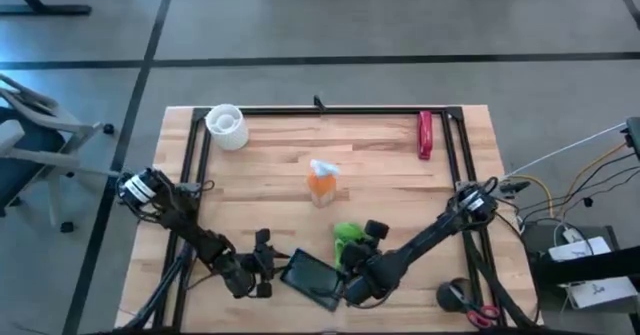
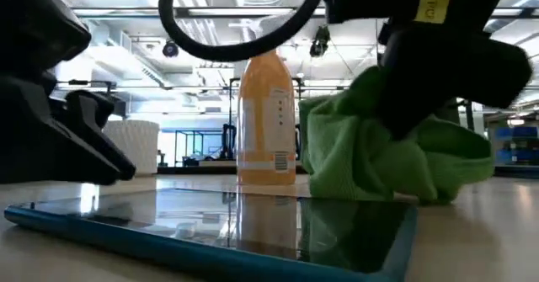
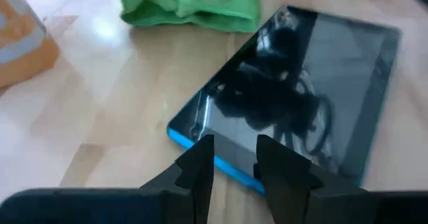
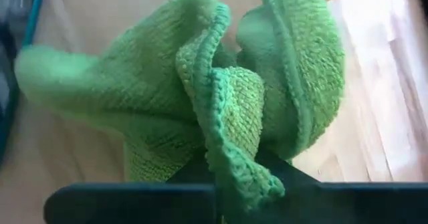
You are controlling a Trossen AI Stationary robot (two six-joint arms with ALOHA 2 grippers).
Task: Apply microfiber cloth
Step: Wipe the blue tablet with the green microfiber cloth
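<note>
Microfiber cloth (image 4: 221, 103) is bunched into a wrinkled lime-green heap on the desk (image 1: 400, 165), and a fold of it runs straight down between the right gripper's (image 1: 352, 265) 2 fingers, which look clamped on that fold in the right wrist view. From those fingers the black slab (image 1: 312, 278) with its blue edge lies just beside, toward the left arm, its long axis slanting across the desk's front part; the cloth heap sits off the slab's far corner and does not yet cover the glass. So the coming move looks like a short drag sideways onto the slab, and the right arm is clearly the nearer one. The left gripper (image 3: 234, 167) hovers at the slab's near blue edge, its 2 fingers slightly apart and empty. Behind the cloth stands the orange bottle (image 2: 268, 118), upright.
</note>
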